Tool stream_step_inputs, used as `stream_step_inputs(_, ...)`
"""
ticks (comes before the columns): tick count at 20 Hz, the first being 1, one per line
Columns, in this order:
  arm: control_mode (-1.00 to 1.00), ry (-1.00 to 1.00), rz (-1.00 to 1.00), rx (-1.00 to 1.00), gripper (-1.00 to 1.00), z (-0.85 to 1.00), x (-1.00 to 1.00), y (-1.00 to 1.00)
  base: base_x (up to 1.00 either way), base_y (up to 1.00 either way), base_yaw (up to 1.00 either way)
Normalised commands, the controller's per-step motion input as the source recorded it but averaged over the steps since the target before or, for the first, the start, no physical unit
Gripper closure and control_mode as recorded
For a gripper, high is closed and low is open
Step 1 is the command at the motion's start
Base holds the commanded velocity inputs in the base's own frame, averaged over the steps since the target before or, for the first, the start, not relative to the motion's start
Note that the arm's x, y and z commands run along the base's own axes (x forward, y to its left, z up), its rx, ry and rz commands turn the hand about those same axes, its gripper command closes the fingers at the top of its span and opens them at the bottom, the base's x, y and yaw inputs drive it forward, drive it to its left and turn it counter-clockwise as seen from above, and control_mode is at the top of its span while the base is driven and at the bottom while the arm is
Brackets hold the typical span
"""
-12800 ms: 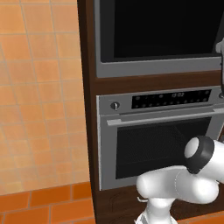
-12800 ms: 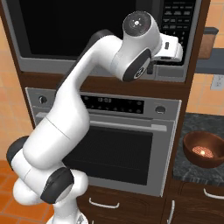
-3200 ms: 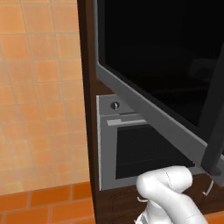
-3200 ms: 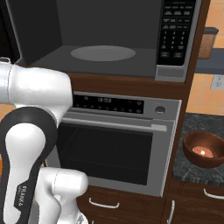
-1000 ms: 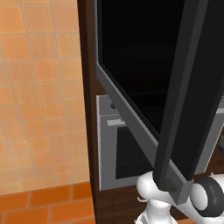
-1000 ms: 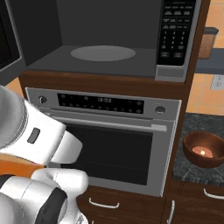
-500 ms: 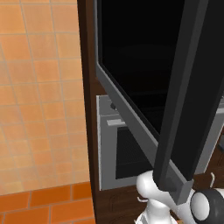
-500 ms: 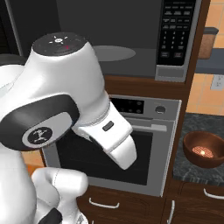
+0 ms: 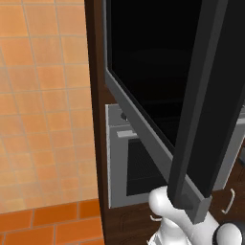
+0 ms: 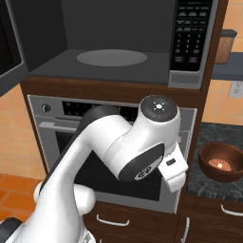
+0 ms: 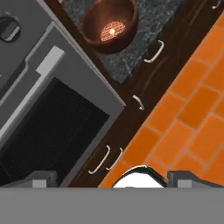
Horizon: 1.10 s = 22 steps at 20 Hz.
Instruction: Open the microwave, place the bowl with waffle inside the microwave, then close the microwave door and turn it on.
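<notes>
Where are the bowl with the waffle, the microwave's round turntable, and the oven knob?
bowl (image 10: 209, 166), right base view, outer left wall.
turntable (image 10: 112, 58), right base view, centre of the plate.
oven knob (image 10: 46, 107), right base view, its face.

Glossy black glass microwave door, brown wooden bowl.

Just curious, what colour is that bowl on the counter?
Reddish-brown wooden bowl, holding a round waffle; clearest in the hand view.

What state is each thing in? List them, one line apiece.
microwave: open, nothing on its round plate.
microwave door: swung wide open.
oven: door shut.
bowl: upright on the dark counter, waffle inside, not held.
waffle: lying in the bowl.
gripper: open, holding nothing, fingertips apart at the bottom of the hand view.
drawers: shut.
</notes>
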Motion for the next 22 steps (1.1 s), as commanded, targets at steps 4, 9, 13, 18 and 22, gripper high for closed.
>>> stream_step_inputs(4, -1.00, 0.01, -0.21, 0.21, -1.00, -0.02, 0.33, -1.00, 0.00, 0.00, 0.00)
stream_step_inputs(9, -1.00, -0.03, -0.16, 0.18, -1.00, -0.33, 0.36, -1.00, 0.00, 0.00, 0.00)
stream_step_inputs(13, -1.00, -0.11, -0.03, 0.20, -1.00, -0.56, 0.35, -0.77, 0.00, 0.00, 0.00)
stream_step_inputs(18, -1.00, -0.08, 0.00, 0.10, -1.00, -0.53, 0.77, -0.14, 0.00, 0.00, 0.00)
stream_step_inputs(22, -1.00, -0.02, 0.00, 0.02, -1.00, -0.21, 0.73, -0.14, 0.00, 0.00, 0.00)
